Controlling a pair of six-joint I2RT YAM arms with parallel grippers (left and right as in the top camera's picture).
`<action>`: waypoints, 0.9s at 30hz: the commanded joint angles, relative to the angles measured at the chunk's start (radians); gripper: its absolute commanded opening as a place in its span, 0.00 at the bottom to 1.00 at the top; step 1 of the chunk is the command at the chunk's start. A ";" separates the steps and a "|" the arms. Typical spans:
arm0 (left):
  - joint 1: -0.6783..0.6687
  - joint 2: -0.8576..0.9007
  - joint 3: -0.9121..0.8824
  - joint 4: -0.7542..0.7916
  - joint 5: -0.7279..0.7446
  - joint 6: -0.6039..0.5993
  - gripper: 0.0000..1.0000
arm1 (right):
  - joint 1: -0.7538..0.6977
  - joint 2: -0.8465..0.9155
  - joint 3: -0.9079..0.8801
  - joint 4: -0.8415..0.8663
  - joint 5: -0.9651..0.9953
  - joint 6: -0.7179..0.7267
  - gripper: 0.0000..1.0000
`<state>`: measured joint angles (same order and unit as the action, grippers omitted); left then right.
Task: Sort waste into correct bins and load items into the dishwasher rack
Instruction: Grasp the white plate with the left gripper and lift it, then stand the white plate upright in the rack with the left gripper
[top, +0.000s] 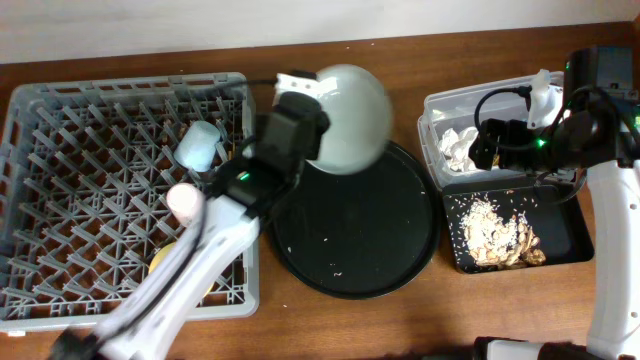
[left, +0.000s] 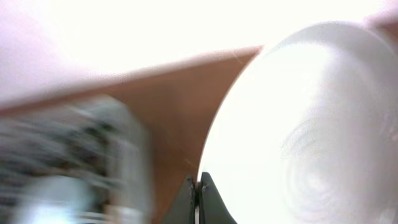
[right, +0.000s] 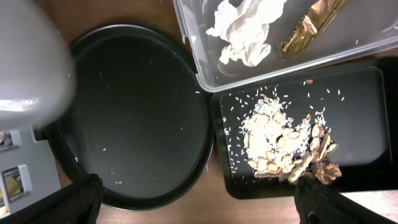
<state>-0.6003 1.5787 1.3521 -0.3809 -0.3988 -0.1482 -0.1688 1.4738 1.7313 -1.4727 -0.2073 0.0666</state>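
Left claw (left: 198, 194) is clamped on the plate (top: 350, 118) rim just right of the rack (top: 60, 100); right claw (right: 199, 194) is spread open, holding nothing.

Smooth glossy plate (top: 350, 115), grey plastic lattice rack (top: 90, 190), wood-grain table (top: 420, 320).

The plate (top: 350, 115) I carry is pale grey-white. My rack (top: 90, 190) is a grey lattice, with a pale blue cup (top: 200, 147), a pink cup (top: 186, 203) and a yellow bowl (top: 163, 258). The round tray (top: 370, 240) is black, flecked white. The tissue (right: 244, 31) is white, the wrapper (right: 308, 25) gold-brown, the scraps (right: 280, 140) beige.
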 joint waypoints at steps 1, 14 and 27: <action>0.038 -0.150 0.019 0.006 -0.526 0.332 0.00 | -0.002 -0.006 0.006 0.000 0.006 -0.007 0.99; 0.446 0.104 0.019 0.217 -0.566 0.540 0.00 | -0.002 -0.006 0.006 0.000 0.006 -0.007 0.99; 0.290 0.109 0.018 0.228 -0.614 0.516 0.00 | -0.002 -0.006 0.006 0.000 0.006 -0.007 0.99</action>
<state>-0.3019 1.6867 1.3632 -0.1425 -0.9894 0.3775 -0.1688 1.4738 1.7313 -1.4734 -0.2073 0.0669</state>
